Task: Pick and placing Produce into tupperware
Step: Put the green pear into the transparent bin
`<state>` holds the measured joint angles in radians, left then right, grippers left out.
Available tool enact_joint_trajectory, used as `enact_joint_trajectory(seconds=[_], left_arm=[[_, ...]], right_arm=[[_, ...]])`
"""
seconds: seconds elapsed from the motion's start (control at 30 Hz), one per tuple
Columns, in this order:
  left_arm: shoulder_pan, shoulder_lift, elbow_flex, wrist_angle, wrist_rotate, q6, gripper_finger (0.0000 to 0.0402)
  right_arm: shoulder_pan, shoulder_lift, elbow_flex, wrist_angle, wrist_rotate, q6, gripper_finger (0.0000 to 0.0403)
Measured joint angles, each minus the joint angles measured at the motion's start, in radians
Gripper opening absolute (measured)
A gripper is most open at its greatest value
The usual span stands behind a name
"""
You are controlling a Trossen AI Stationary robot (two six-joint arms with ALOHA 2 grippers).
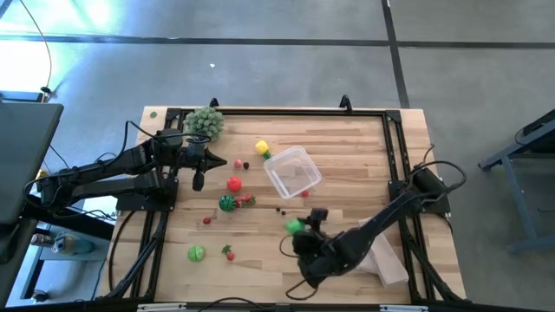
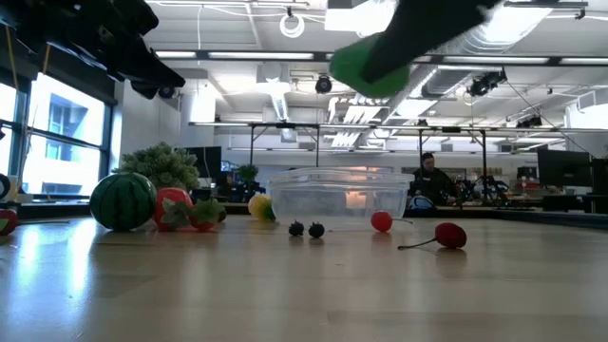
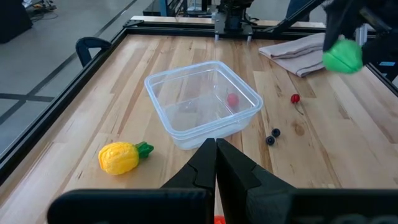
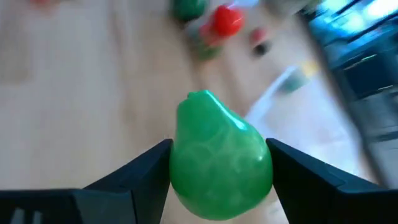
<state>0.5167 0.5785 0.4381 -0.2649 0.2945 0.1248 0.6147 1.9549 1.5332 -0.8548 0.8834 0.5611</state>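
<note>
Carrying a green pear (image 4: 221, 165) clamped in its fingers, the right claw (image 1: 299, 227) hangs at lower centre, short of the tupperware (image 1: 292, 171) mid-frame, which is empty. Left claw (image 1: 198, 180) waits pinched together; most produce remains on the table (image 1: 364, 147).

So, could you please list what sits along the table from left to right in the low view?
Watermelon → tomato → pineapple → two dark berries → tupperware → small red ball → cherry. Above them, the right claw holds a green pear.
</note>
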Motion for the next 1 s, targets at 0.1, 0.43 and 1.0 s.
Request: enact_joint_trajectory(seconds=[0.1,0.43,1.0], left_arm=[[0.0,0.0,0.0,0.0,0.0,0.0,0.0001],[0.0,0.0,0.0,0.0,0.0,0.0,0.0001],[0.0,0.0,0.0,0.0,0.0,0.0,0.0001]], right_arm=[[-0.038,-0.001,0.021,-0.01,0.076,-0.047,0.0242],[-0.19,-0.146,0.022,0.058,0.107,-0.24,0.022],[-0.723,-0.276,0.022,0.194,-0.616,-0.444,0.0214]])
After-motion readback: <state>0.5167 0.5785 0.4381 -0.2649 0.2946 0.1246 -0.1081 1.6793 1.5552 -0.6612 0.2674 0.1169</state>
